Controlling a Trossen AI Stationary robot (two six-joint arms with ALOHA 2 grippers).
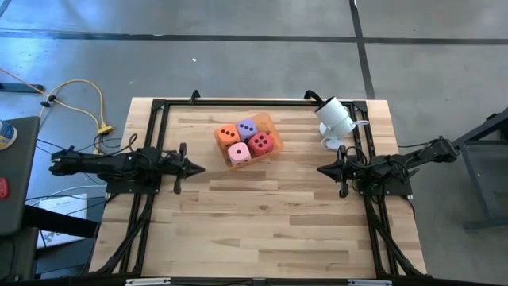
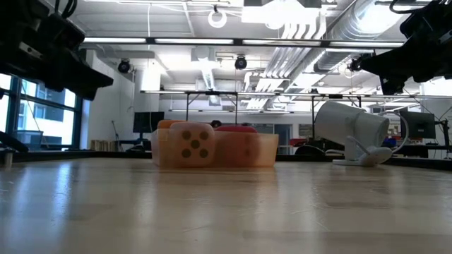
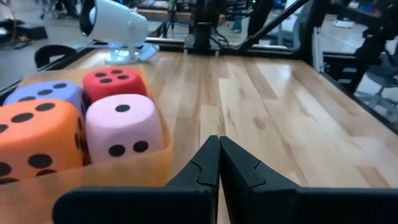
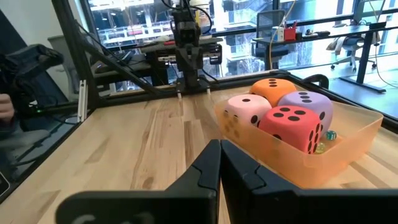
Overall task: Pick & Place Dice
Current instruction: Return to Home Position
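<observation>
Little is left to spoil here, as I judge it. All 4 dice sit packed together inside the tray point(image 1: 268, 118) on the worktop point(image 1: 262, 226). The pink die point(image 1: 239, 152) fills the corner nearest the left arm, and the red die point(image 1: 261, 143) sits beside it toward the right arm. The orange die point(image 1: 227, 133) and purple die point(image 1: 247, 127) sit behind those 2.

The main risk is the left pincer point(image 1: 196, 168), which lies near the tray's corner. A sideways swing as that arm folds home could knock the tray. The tray looks thin and light, so it would probably slide. The foam cubes rise above its walls, so a firm bump might tip 1 out.

On the other side, the right pincer point(image 1: 324, 169) sits near a white cylindrical device point(image 1: 335, 117) on a small stand. A retreat that turns toward that device could clip it.

Both arms lie stretched out low and roughly level from their side frames. They point at each other across the middle of the worktop, with the 2 tips well apart. In each wrist view the 2 dark fingers are pressed together with nothing between them, so both pincers are closed and empty. Neither touches the tray.
</observation>
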